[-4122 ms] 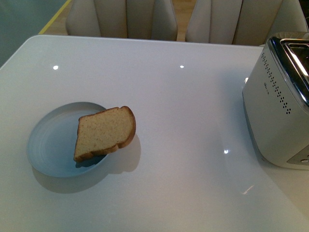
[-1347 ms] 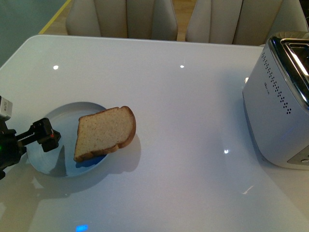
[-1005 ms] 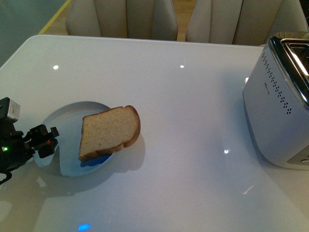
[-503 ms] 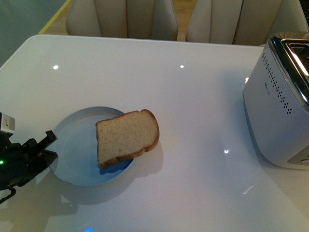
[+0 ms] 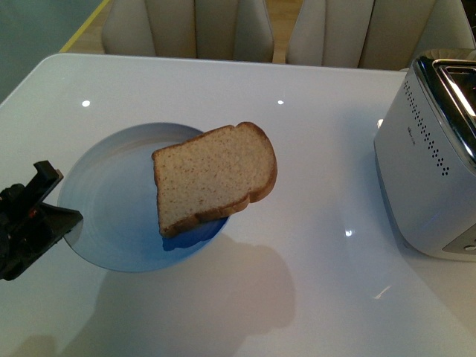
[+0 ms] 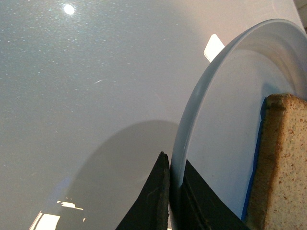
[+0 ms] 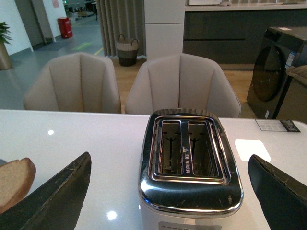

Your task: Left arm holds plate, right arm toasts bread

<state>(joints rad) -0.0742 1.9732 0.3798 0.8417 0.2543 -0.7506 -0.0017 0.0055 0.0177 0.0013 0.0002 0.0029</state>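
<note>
Lifted since a moment ago, the plate (image 5: 111, 201) hangs above the white table (image 5: 297, 134), its rim pinched tight in the left gripper (image 5: 61, 197). The bread (image 5: 214, 175) lies on it, overhanging toward the toaster (image 5: 424, 171). The right gripper (image 7: 168, 189) faces the toaster, jaws wide, holding nothing.

Table (image 5: 312, 297): fills the front view, with chairs (image 5: 186, 26) side by side behind its far edge.
Plate (image 5: 104, 223): over the table's left part, held clear of the surface.
Bread (image 5: 214, 177): on the plate's right side, overhanging the right rim.
Left gripper (image 5: 61, 199): at the plate's left edge, with the rim pinched between its fingers.
Toaster (image 5: 428, 163): on the table at the far right, well apart from the plate, slots facing up.
</note>
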